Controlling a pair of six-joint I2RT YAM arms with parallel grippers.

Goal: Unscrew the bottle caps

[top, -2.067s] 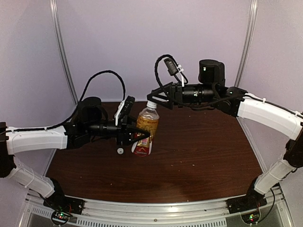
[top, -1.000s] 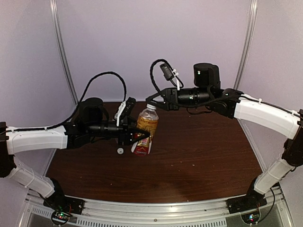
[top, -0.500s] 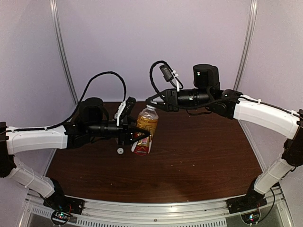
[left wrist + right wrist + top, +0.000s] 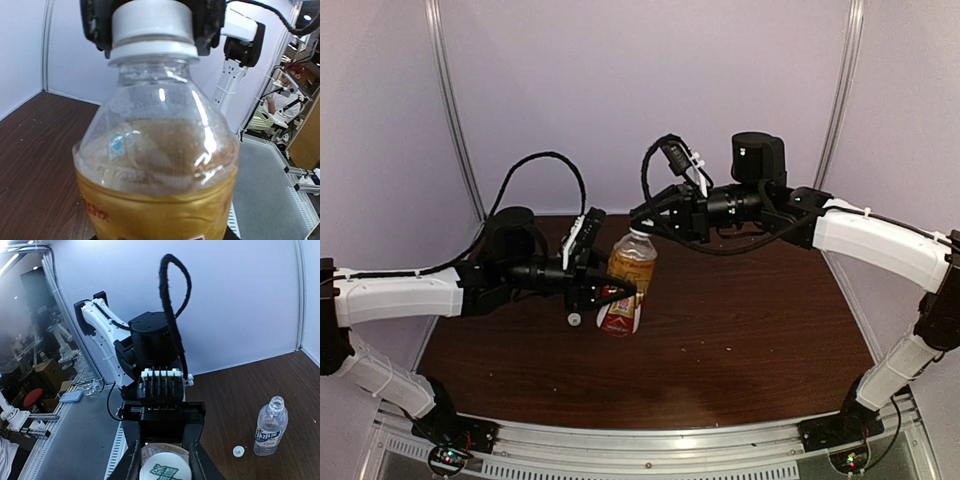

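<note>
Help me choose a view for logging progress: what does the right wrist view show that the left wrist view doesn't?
Only the right wrist view: a capless clear bottle with a white-blue label standing on the table, a loose white cap beside it. Only the left wrist view: the amber bottle's liquid and shoulder. Both: the amber bottle's cap clamped by the right gripper.

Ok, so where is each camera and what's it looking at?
Top external: high behind the robot, looking down at the table; left arm and right arm show.
Left wrist: on the left arm, facing the amber bottle side-on; own fingers unseen.
Right wrist: looking past its own fingers at the white cap.
Shared: both wrist views show that cap, pinched by the right gripper.
</note>
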